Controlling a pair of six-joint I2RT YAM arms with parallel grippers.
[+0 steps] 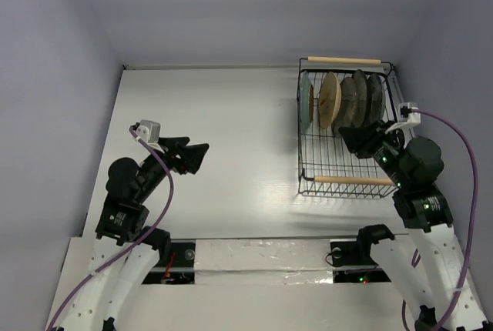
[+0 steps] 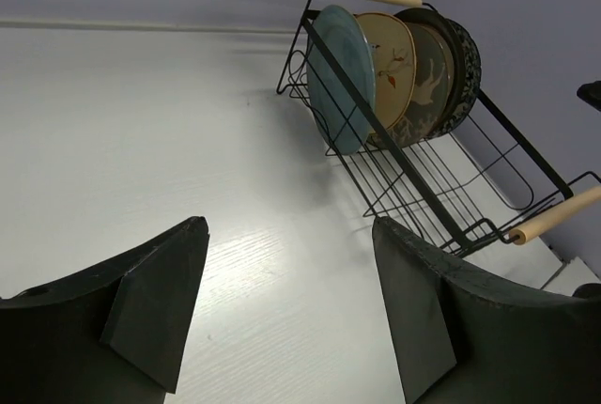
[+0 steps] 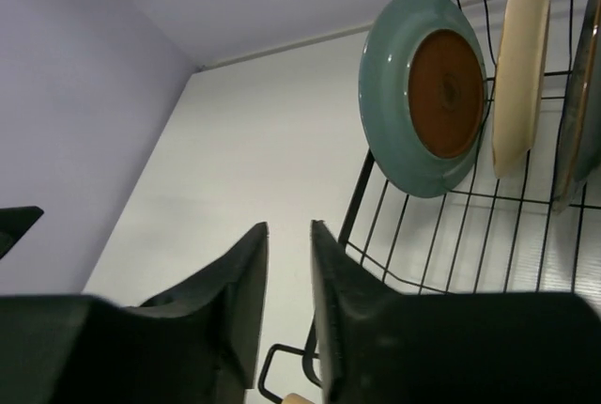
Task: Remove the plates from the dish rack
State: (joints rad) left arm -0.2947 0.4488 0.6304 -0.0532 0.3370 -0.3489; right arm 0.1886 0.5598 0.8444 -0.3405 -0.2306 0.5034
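Observation:
The black wire dish rack (image 1: 301,154) with two wooden handles stands at the back right of the table. Several plates stand upright in its far half: a teal one (image 1: 306,100) on the left, a tan one (image 1: 330,98), then darker ones (image 1: 362,96). My right gripper (image 1: 344,132) hovers over the rack's near half, its jaws a narrow gap apart and empty. In the right wrist view its fingertips (image 3: 289,227) point past the rack's left wall (image 3: 362,188) below the teal plate (image 3: 423,94). My left gripper (image 1: 202,150) is wide open and empty, left of the rack.
In the left wrist view the open gripper (image 2: 289,225) hangs above the bare white table, with the rack (image 2: 413,188) and its teal plate (image 2: 340,80) and tan leaf plate (image 2: 390,61) ahead on the right. Lilac walls enclose the table on three sides.

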